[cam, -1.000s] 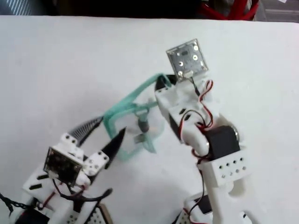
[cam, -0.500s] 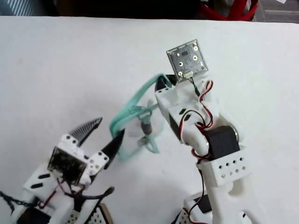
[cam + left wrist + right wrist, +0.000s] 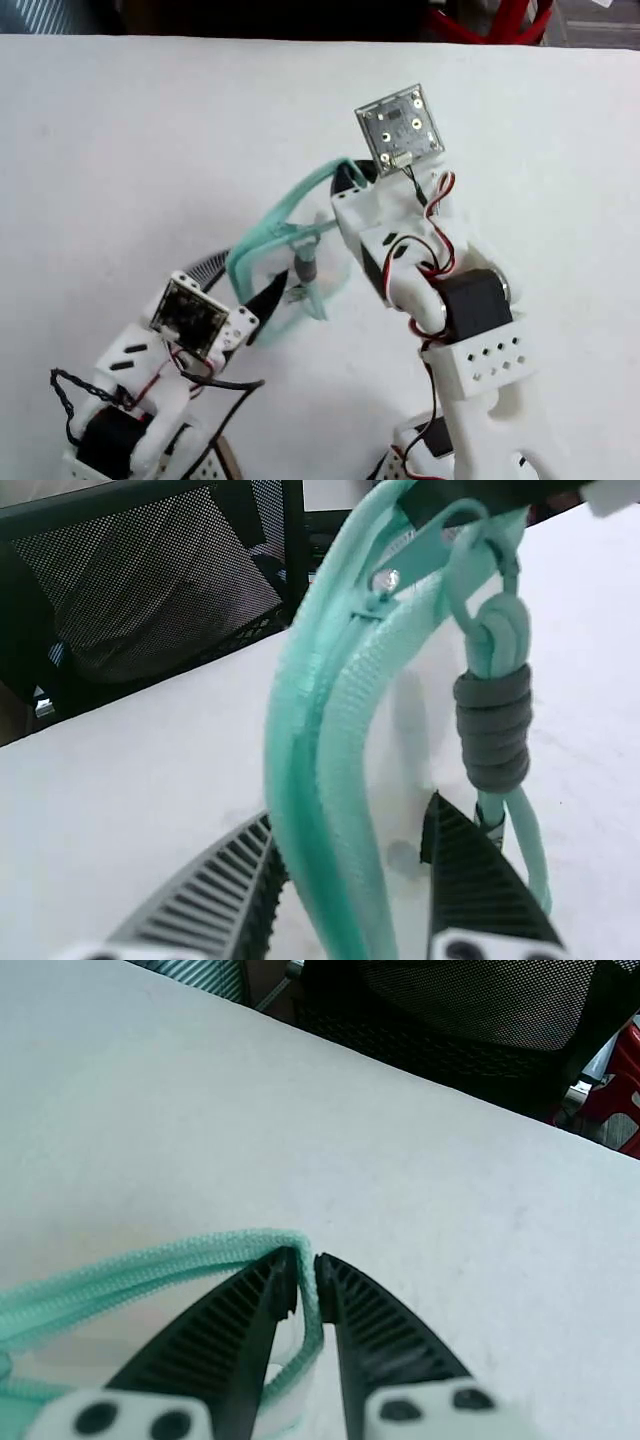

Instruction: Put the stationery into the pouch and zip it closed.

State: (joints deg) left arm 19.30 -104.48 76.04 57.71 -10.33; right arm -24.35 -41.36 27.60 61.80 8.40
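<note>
Over on the left, the left tool (image 3: 350, 815) is spread wide, one finger on each side of the teal zip band of the pouch (image 3: 285, 210), and it has hold of nothing. The pouch stands on edge between the two arms, over the white worktop (image 3: 150, 150). Just beside the left tool's inner finger dangles the pull cord (image 3: 492, 730) with its grey wrap. On the right, the right tool (image 3: 306, 1260) is pinched tight on the far end of the zip band, anchoring it.

To my eye this is the zipping step. The next move calls for the left tool to shift onto that pull cord, close on it, and draw it along the band while the right one keeps the end taut.

The clear body of the pouch is hard to read, so I can't tell whether the stationery is inside. I can't tell how far the zip is closed either, or whether the pouch's lower edge touches the worktop.
</note>
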